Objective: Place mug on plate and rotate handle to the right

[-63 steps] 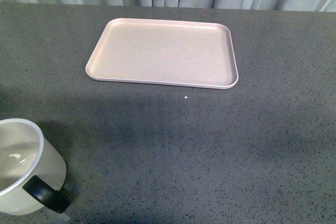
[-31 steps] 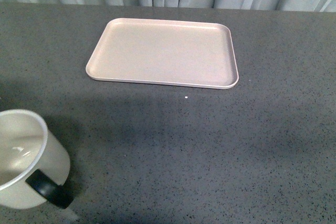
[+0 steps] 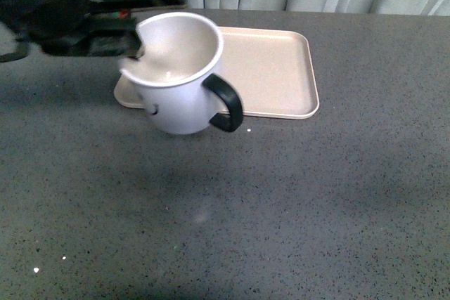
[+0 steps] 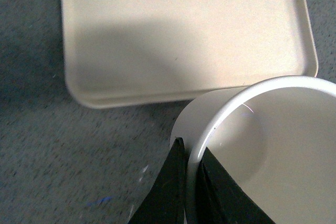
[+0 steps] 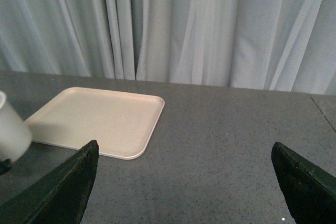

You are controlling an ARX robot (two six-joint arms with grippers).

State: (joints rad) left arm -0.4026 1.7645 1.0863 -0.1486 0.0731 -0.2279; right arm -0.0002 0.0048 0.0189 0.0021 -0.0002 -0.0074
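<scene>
Grey speckled table [image 3: 316,209], pale curtain [image 5: 210,24].

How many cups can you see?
1. The mug is held by its rim in the left gripper, tilted, at the near left edge of the tray. No other cups show.

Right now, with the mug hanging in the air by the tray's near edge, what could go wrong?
1. The left gripper holds the mug only by its thin rim, one of the jaws inside and one outside, and the mug looks tilted; it might pivot or slip.
2. The mug hangs about over the near edge of the plate; lowered here, its base could catch the raised rim and tip.
3. The handle points roughly right; a twist on landing may spoil that.
</scene>
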